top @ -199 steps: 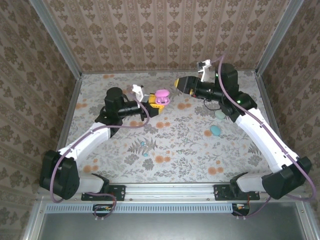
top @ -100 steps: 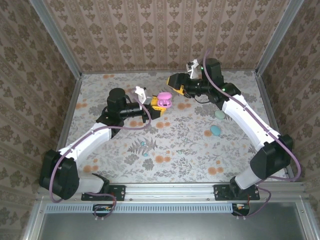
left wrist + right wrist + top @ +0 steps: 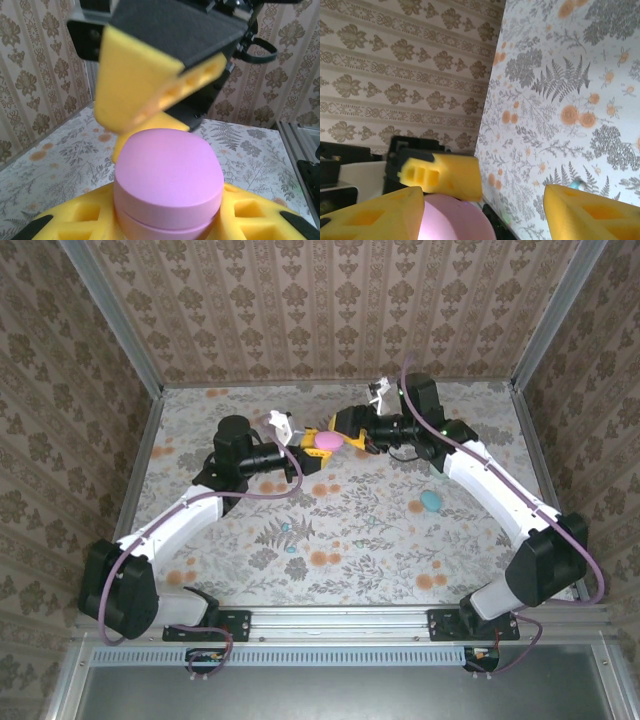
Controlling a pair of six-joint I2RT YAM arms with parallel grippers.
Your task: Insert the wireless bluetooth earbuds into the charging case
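**Pink case pinched in your left gripper, right jaws spread wide at its lid**

In the top view your left arm (image 3: 190, 510) climbs from the lower left corner toward the middle of the flowered mat (image 3: 190, 425). Below its wrist, left of centre, two tiny teal specks (image 3: 291, 548) lie on the mat. They are too small for you to tell earbuds from the print.

Just left of centre in the upper half, your left gripper (image 3: 316, 450) is narrowed down onto the pink charging case (image 3: 328, 441). From the left wrist camera you see its yellow fingers (image 3: 75, 222) along the bottom edge, hugging the case on both sides. The case's lid is down on its base, with a thin seam between them.

Right of that, your right gripper (image 3: 350, 428) meets the case from the upper right. Its jaws stand well apart. In the right wrist view its fingers (image 3: 590, 210) sit in the two lower corners, with the pink case beside the left-hand one. From the left wrist camera, one of those fingers hangs over the lid at upper left. You cannot tell whether it touches.

Farther right, a teal case (image 3: 430, 501) rests on the mat, well apart from both grippers and just beside your right arm (image 3: 500, 495).
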